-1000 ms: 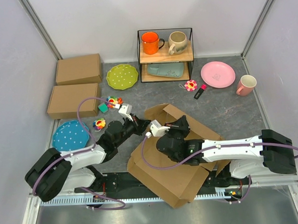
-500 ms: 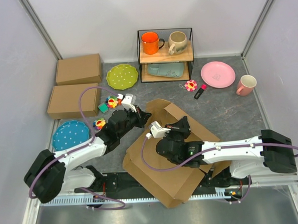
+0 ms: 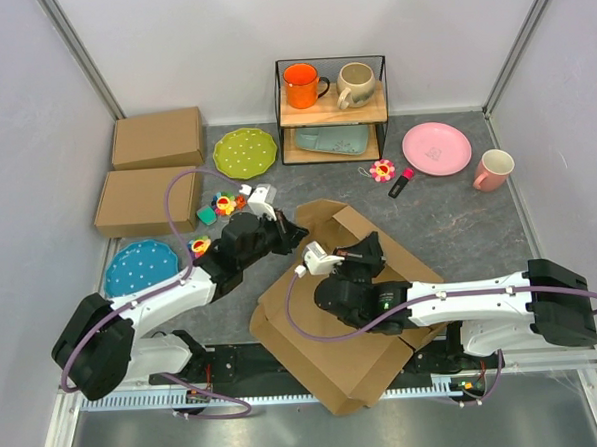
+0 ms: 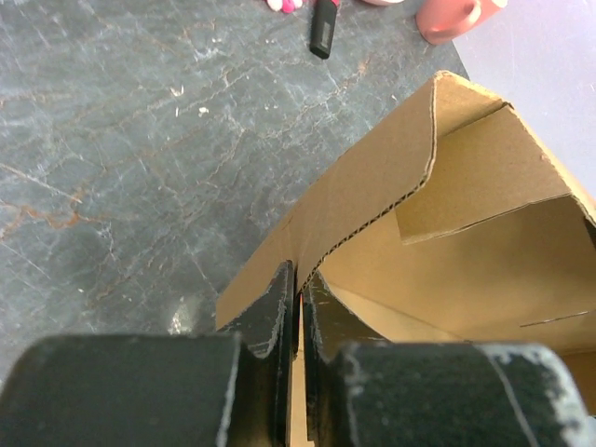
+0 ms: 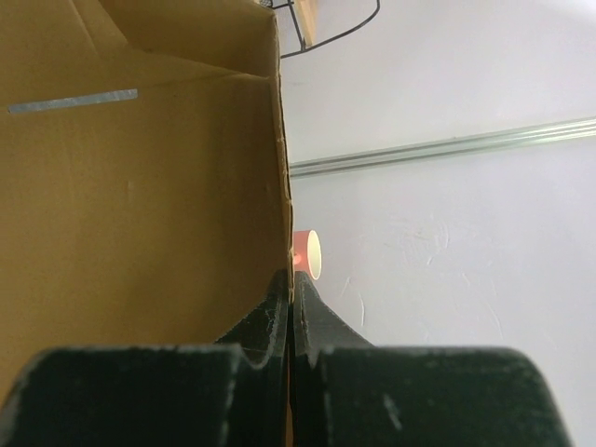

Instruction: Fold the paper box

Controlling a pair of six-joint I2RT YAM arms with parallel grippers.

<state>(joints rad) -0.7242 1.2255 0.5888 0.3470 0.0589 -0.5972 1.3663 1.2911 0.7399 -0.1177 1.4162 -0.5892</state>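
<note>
We see a grey marbled table (image 3: 458, 215), with the brown corrugated paper box (image 3: 336, 367) half-folded at its near middle. Closed cardboard boxes (image 3: 157, 139) lie far left and a wire shelf (image 3: 333, 110) stands beyond. The left gripper (image 4: 300, 279) pinches the box's raised far-left wall. The right gripper (image 5: 291, 284) pinches another upright edge.

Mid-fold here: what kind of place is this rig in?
Probably a lab test cell: blank white walls on metal posts, a grey tabletop, staged props like the wire shelf and pink plate.
</note>
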